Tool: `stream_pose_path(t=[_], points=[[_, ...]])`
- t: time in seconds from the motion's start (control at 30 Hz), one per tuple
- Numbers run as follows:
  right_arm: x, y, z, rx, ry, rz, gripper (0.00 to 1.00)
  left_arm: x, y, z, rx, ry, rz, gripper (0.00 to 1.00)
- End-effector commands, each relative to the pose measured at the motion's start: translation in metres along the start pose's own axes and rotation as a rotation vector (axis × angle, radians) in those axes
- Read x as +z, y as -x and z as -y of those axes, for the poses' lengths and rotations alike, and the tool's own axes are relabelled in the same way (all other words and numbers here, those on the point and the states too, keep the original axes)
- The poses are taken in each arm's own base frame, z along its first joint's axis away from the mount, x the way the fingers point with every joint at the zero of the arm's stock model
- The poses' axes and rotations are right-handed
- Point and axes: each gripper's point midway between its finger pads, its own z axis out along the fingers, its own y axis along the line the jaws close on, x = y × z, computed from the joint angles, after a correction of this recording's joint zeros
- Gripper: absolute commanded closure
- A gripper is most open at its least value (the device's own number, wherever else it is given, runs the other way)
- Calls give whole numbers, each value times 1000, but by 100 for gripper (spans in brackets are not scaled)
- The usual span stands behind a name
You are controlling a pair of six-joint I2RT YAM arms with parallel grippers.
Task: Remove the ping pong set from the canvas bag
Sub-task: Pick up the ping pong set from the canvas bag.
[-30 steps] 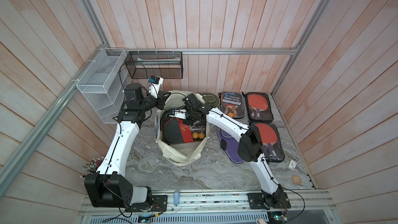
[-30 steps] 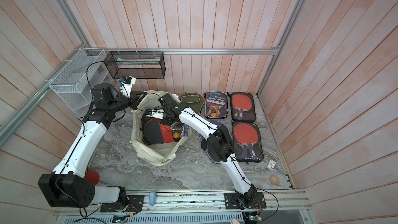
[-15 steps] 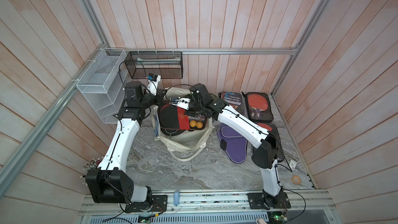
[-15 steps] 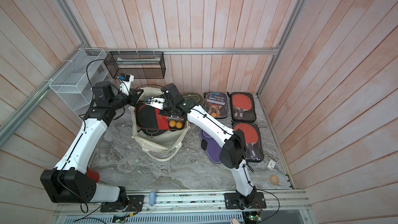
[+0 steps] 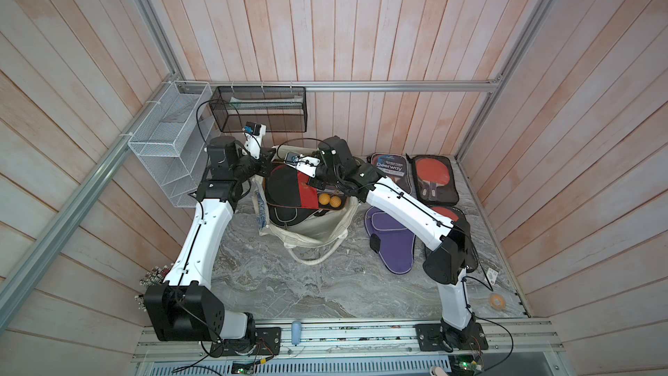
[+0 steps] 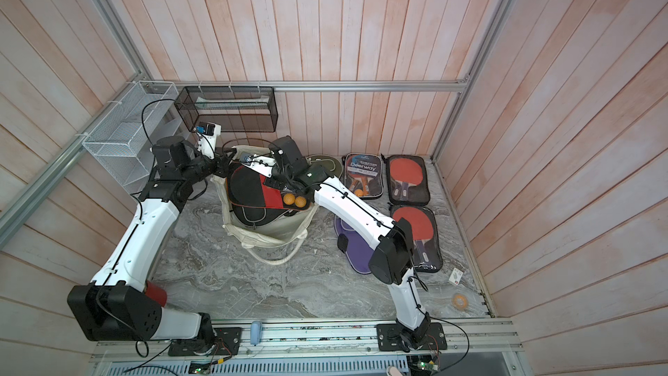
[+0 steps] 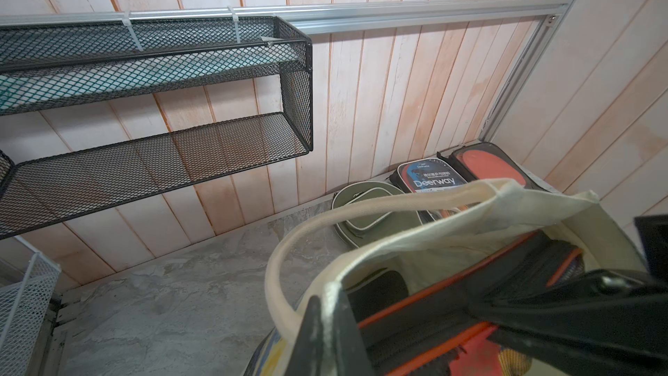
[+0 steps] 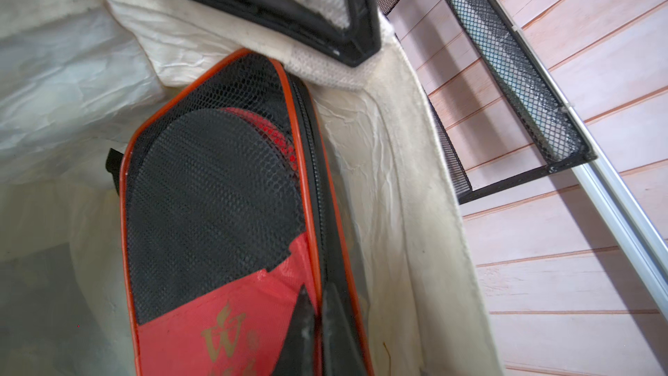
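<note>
1. While the canvas bag (image 5: pixel 318 227) stands open on the marble tabletop (image 5: pixel 289 291), left of the middle and toward the far wall, the ping pong set (image 5: pixel 285 189) lies tilted across its mouth. The set is a black-and-red mesh case showing two orange balls (image 5: pixel 324 198), and it sits above a second dark case (image 5: pixel 285 217) deeper inside the bag. The left gripper (image 5: pixel 268 160) sits at the bag's far left rim, and the right gripper (image 5: pixel 313 182) is at the set's far right edge. A purple case (image 5: pixel 392 247), a Deerway case (image 5: pixel 390 171) and a red-paddle case (image 5: pixel 432 179) lie to the right.
2. In a top view, the bag's near handle (image 6: pixel 274 260) droops loose onto the marble. A black mesh shelf (image 6: pixel 226 108) hangs on the far wall and a white wire rack (image 6: pixel 123 139) on the left wall. A green case (image 6: pixel 325 166) lies by the far wall, just right of the bag.
3. In the left wrist view, the left gripper's jaws are clamped on the bag's rim where the far handle (image 7: pixel 274 269) joins it. Canvas is pinched between its dark fingers (image 7: pixel 318 334). The set's orange-piped edge runs just beside them.
4. In the right wrist view, the right gripper's jaws are pinched tight on the set's zippered edge. The set's rounded end touches the bag's rim beside the left gripper. Black and red paddle faces show through the mesh.
</note>
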Motion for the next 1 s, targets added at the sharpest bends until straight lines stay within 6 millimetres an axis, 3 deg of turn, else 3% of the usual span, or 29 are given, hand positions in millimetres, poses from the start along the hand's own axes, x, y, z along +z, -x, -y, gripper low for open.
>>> stream_pose_path(t=[0.0,0.2,0.33,0.5,0.63,0.77,0.97], points=[[-106,118,111,85,-362,395,100,-8,2,4,5,-6,14,100],[-120,125,111,81,-347,420,100,-10,-2,2,0,0,10,100],[-132,129,98,36,-291,447,100,-11,-2,-5,-1,14,8,100],[-136,120,81,-17,-230,420,100,-14,0,-26,-9,46,7,100],[-135,111,77,-15,-228,393,100,-14,1,-32,-8,50,6,100],[-141,115,90,10,-288,409,100,-12,-4,-32,-20,48,-3,100],[-153,130,128,128,-433,445,100,-18,-11,-38,-21,91,-18,100]])
